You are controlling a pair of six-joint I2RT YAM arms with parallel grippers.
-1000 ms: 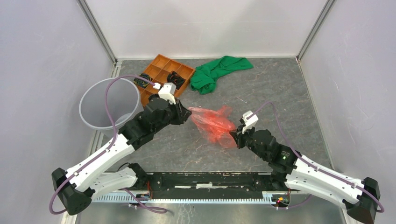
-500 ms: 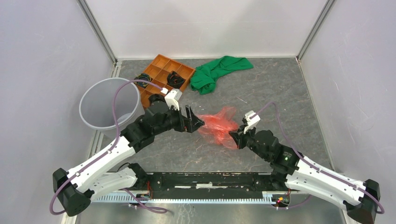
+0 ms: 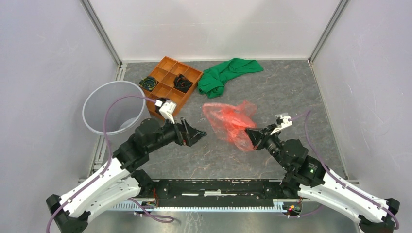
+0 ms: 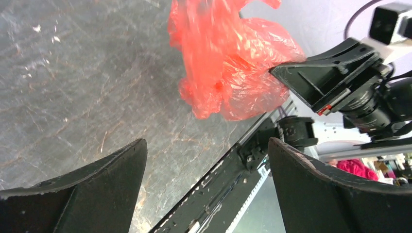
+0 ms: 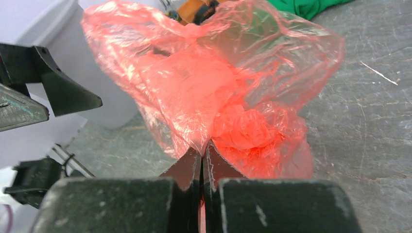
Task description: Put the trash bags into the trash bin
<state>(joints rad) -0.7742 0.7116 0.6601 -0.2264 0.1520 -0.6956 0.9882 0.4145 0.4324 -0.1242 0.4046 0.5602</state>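
Observation:
The red-pink translucent trash bag [image 3: 231,121] billows loosely over the middle of the table. My right gripper [image 3: 250,134] is shut on its lower edge, the plastic [image 5: 218,92] pinched between the closed fingertips and spreading out ahead of them. My left gripper [image 3: 198,135] hangs open a short way left of the bag, touching nothing; its view shows the bag [image 4: 233,63] ahead with bare table between the spread fingers. The round greyish-white trash bin [image 3: 92,104] stands at the left edge of the table, behind my left arm.
An orange compartment tray [image 3: 165,65] with dark items sits at the back, right of the bin. A green cloth [image 3: 223,73] lies crumpled beside it. Grey walls enclose three sides. The black base rail [image 3: 218,187] runs along the near edge.
My left gripper opened, let go of the bag and drew back toward the near edge. My right gripper, still shut on the bag, rose and the bag puffed up.

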